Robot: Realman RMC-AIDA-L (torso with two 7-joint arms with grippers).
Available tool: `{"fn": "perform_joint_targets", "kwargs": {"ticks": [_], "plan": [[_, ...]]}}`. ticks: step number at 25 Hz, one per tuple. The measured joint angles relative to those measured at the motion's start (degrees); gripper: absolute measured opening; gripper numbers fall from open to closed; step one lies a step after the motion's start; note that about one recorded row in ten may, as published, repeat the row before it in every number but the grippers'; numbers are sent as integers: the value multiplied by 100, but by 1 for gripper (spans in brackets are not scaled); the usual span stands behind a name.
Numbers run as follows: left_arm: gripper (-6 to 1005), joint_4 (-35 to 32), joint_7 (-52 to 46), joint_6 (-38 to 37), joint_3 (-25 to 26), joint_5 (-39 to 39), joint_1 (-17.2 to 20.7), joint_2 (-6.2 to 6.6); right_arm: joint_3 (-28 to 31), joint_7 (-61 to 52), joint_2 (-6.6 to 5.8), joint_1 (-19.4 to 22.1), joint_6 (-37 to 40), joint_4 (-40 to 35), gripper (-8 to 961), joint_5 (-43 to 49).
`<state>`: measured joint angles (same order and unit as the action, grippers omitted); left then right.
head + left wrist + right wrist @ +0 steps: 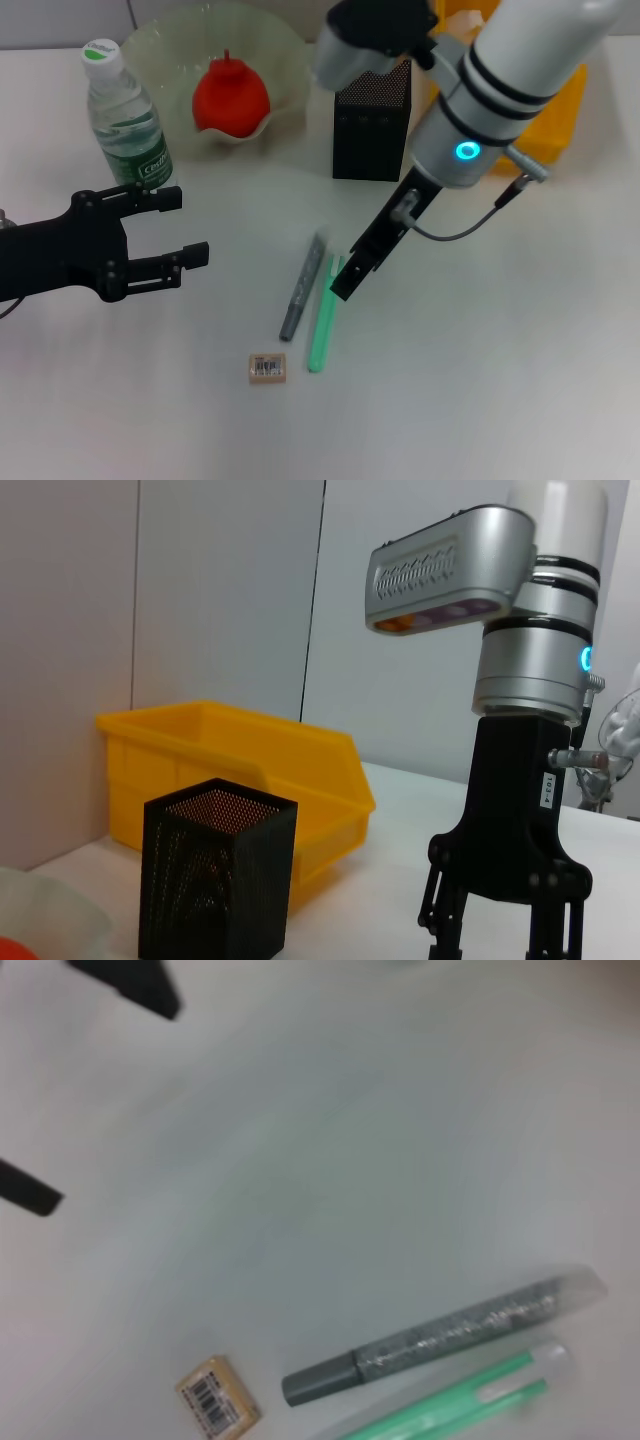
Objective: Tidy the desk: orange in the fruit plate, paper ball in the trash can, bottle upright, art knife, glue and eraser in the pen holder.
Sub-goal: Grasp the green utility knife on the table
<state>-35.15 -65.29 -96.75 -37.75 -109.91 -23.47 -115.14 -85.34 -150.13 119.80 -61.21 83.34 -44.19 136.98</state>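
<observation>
The orange (232, 95) lies in the pale-green fruit plate (150, 45) at the back. The bottle (125, 115) stands upright to its left. The black mesh pen holder (372, 120) stands at the back middle, with the yellow trash can (560, 110) to its right. A grey glitter glue stick (304, 285), a green art knife (322, 320) and the eraser (267, 368) lie on the desk (480, 380). My right gripper (350, 270) hangs open just above the knife's far end. My left gripper (170, 225) is open and empty below the bottle. The paper ball is partly in view in the trash can.
The right wrist view shows the glue stick (440, 1335), knife (450, 1410) and eraser (217, 1400) close together. The left wrist view shows the pen holder (215, 880) in front of the trash can (230, 760), with my right gripper (500, 920) beside them.
</observation>
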Motion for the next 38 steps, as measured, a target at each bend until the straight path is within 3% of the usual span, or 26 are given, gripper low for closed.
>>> {"fn": "perform_joint_targets", "kwargs": {"ticks": [8, 20, 26, 27, 28, 29, 31, 32, 33, 35, 36, 37, 38], "plan": [[778, -3, -9, 14, 13, -25, -5, 0, -840, 149, 10, -134, -331, -31, 737, -287], [777, -19, -217, 49, 6, -25, -19, -22, -950, 1663, 0, -96, -242, -96, 737, -290], [777, -44, -404, -110, -34, -22, -101, -35, 384, 1256, -60, 395, 217, -401, 737, -267], [777, -44, -404, -110, -34, -22, -101, -35, 384, 1256, -60, 395, 217, -401, 737, -267], [777, -54, -457, -263, -87, -24, -202, -45, 1029, 1207, -62, 671, 364, -549, 737, -276], [777, -55, -468, -294, -103, -24, -233, -47, 1029, 1207, -62, 671, 364, -549, 737, -276], [777, -81, -513, -376, -195, -27, -353, -50, 1970, 1317, -68, 1097, 441, -601, 737, -325], [777, -96, -520, -385, -234, -27, -392, -50, 1970, 1317, -68, 1097, 441, -601, 737, -325], [777, -104, -525, -391, -267, -28, -416, -51, 2454, 1658, -70, 1457, 423, -606, 737, -511], [777, -119, -535, -402, -340, -29, -486, -50, 2602, 1911, -72, 1631, 407, -604, 737, -676], [777, -125, -539, -407, -431, -33, -586, -44, 2734, 2796, -72, 2087, 395, -565, 737, -1250], [777, -125, -539, -407, -431, -33, -586, -44, 2734, 2796, -72, 2087, 395, -565, 737, -1250], [777, -145, -543, -408, -479, -36, -638, -39, 2720, 3864, -63, 2551, 387, -495, 737, -1829]]}}
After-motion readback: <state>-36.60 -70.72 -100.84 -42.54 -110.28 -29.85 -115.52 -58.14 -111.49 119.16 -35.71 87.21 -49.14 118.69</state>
